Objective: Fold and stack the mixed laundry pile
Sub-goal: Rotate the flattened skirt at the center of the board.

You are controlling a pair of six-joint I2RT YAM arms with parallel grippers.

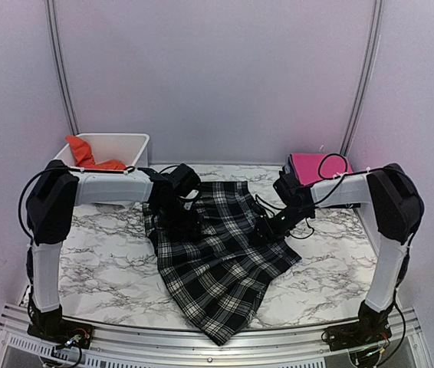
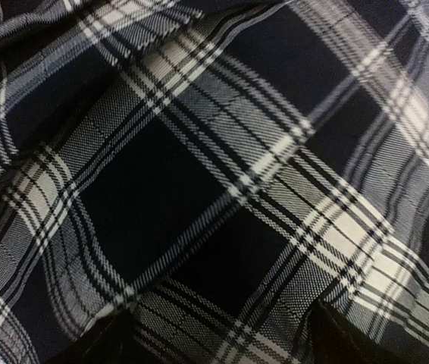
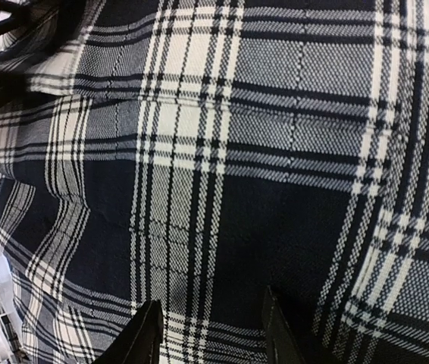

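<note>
The black-and-white plaid shirt (image 1: 217, 257) lies spread on the marble table, its lower end hanging over the front edge. My left gripper (image 1: 177, 213) is low over the shirt's upper left part. In the left wrist view the gripper (image 2: 214, 343) is open, its dark fingertips (image 2: 93, 343) far apart over plaid cloth (image 2: 199, 167). My right gripper (image 1: 267, 228) is at the shirt's right edge. In the right wrist view it (image 3: 211, 335) is open, its fingertips (image 3: 145, 337) just above flat plaid (image 3: 222, 152). The orange t-shirt (image 1: 85, 156) lies in the white bin (image 1: 129, 141).
A folded pink garment (image 1: 309, 165) sits at the back right of the table, with a black cable looped over it. The white bin stands at the back left. Bare marble (image 1: 102, 253) shows left and right of the shirt. Pale walls close in the sides and back.
</note>
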